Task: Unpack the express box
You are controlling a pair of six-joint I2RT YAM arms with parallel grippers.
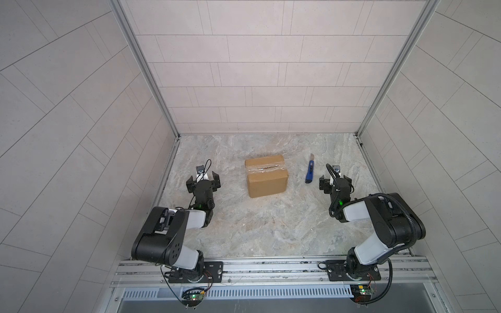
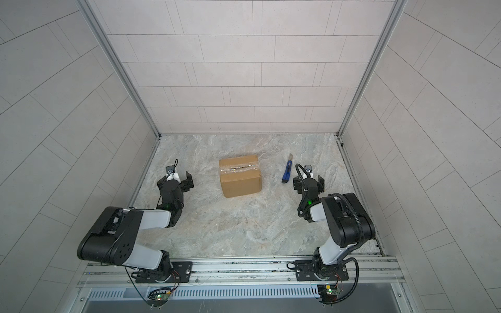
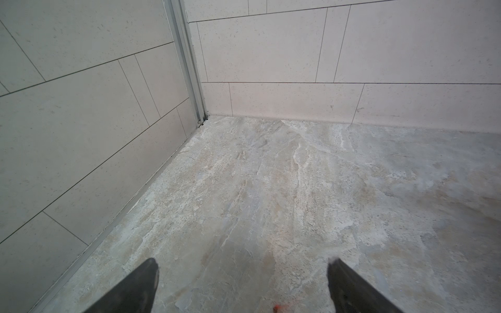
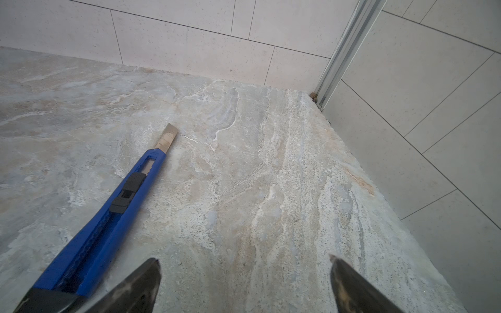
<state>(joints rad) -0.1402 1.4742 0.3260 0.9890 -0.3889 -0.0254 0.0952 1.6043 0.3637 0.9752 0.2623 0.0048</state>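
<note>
**A:** Setup question: why's nothing touching the box (image 1: 265, 176) yet?

**B:** Looks like a start pose to me. Left gripper (image 1: 203, 178), left of centre in both top views, has its jaws spread wide and empty over bare table (image 1: 244, 230). Box sits mid-frame, tape (image 1: 264, 168) seam up and unopened, reachable from either side. Knife (image 1: 310, 172) lies just right of it, blade out, handle end nearest the right gripper (image 1: 335, 180), which is also gaping and empty. My guess: right grabs the knife, left steadies the box.
</note>
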